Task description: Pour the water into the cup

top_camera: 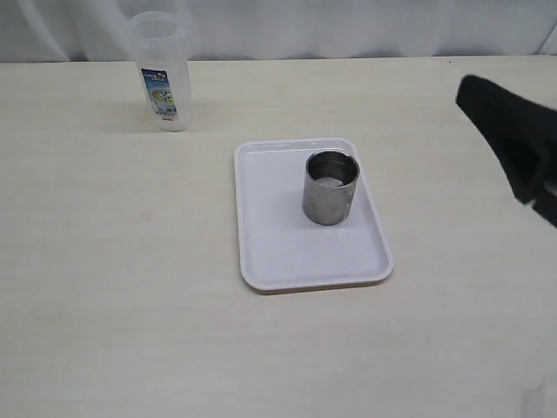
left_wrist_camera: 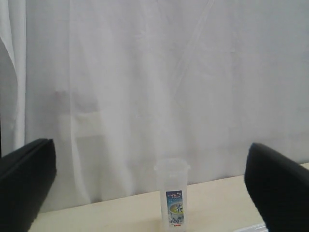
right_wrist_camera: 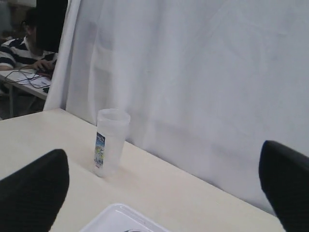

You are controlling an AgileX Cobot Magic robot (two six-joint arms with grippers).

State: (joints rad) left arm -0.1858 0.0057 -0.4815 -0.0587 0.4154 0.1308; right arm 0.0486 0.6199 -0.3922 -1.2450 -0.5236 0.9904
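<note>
The cup [top_camera: 330,187] is seen standing upright on a white tray [top_camera: 278,248], in the far right part of it, and the tray is laid flat near the middle of the pale desk [top_camera: 104,279]. The cup is open at the top and its shiny inside is shown, but whether water is in it cannot be told. A tall translucent bottle [top_camera: 162,74] with a blue and yellow label is placed upright near the far left of the desk, well apart from the tray, close to the white curtain [top_camera: 348,26] hung behind the desk. No water level can be made out in the bottle.

The left jaws are shown wide apart in the left wrist view, raised above the desk and turned toward the bottle [left_wrist_camera: 173,203], with nothing gripped. The right jaws are likewise held wide apart and are closed on nothing. They are pointed toward the bottle [right_wrist_camera: 109,142]. A black part of the right arm [top_camera: 513,144] is seen at the right edge of the exterior view, well apart from the cup.
</note>
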